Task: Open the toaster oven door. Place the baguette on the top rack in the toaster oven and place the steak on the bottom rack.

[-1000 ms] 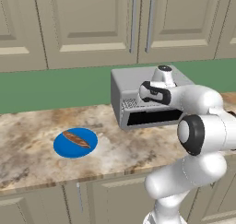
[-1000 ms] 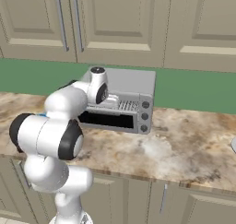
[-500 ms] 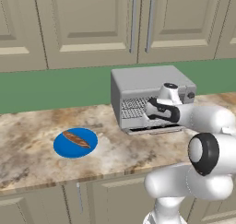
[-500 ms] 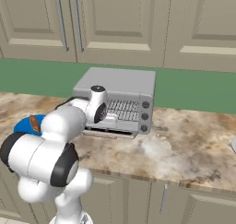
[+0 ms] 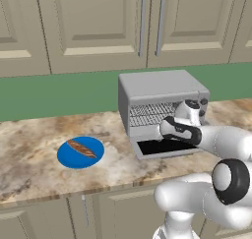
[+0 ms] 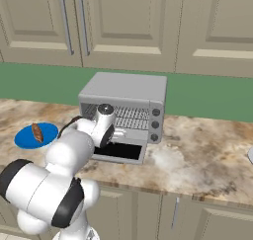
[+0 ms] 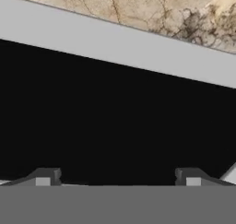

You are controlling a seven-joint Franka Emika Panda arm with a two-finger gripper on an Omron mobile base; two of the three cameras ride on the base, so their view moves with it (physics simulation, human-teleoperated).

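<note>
The toaster oven door (image 5: 165,147) lies folded down flat in front of the toaster oven (image 5: 160,103), its black glass facing up, so the opening step looks done. Inside I can see wire shelves; the top rack (image 6: 129,116) is the clearer one, and the bottom rack is too hidden behind my arm to point at. My end effector (image 7: 118,179) hangs just above the door glass, spread wide and holding nothing, with its fingertips (image 7: 44,177) well apart over the black pane.

The baguette (image 5: 80,148) lies on a blue plate (image 5: 66,157) well to the left on the surface (image 5: 29,159). The steak I cannot make out; it is not on that plate.

From here, the risks as I judge them: I am low over the open door, so swinging sideways toward the plate without lifting first could catch the door's raised frame or drag it. A long thin loaf gripped off-centre could tip and pivot. Carried in, it could snag the oven mouth or land on the wrong shelf, since the two sit close together.
</note>
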